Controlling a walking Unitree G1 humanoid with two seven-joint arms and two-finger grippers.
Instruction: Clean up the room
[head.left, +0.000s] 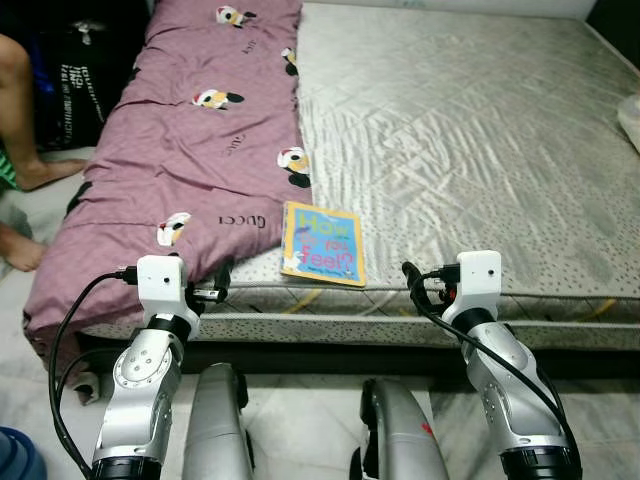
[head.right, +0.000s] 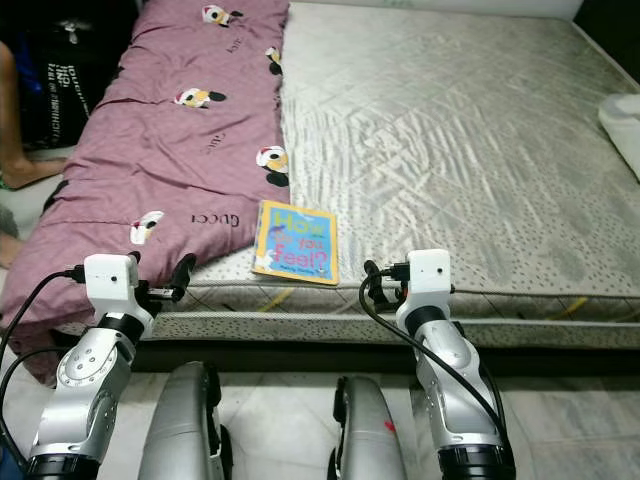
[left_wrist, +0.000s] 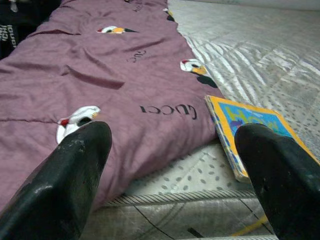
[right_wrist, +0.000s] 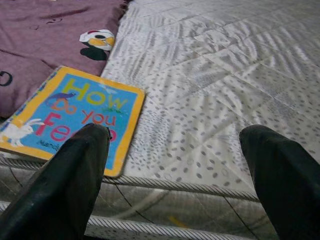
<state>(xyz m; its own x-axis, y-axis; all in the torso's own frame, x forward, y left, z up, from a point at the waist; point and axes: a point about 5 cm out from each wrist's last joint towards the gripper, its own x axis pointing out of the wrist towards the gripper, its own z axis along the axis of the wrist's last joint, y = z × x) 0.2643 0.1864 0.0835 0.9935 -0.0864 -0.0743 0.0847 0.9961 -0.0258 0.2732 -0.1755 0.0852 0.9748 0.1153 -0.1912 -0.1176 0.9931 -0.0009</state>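
As the robot stands at the foot of the bed (head.left: 480, 130), a person's bare leg (head.left: 22, 120) shows at the far upper left of the head view, beside a dark bag (head.left: 85, 75). Next comes the purple quilt (head.left: 190, 150), printed with cartoon ducks, covering the left half of the mattress and spilling over its near edge. The left end effector (head.left: 222, 280), low on the left, hovers at that edge with its fingers (left_wrist: 65, 185) spread wide and nothing between them.

Centre frame now: the picture book (head.left: 322, 242), yellow-bordered with a blue cover, lies flat on the grey quilted sheet, its left edge touching the quilt and its near edge just at the mattress lip. It looks like a stiff, light board book with a smooth cover, so it may slide. The best hold is probably a pinch across that near edge, one finger slipped under where the soft mattress gives.

Lower right, the right end effector (head.left: 410, 275) waits just beside the book's near right corner, fingers (right_wrist: 70, 180) also wide apart and empty.
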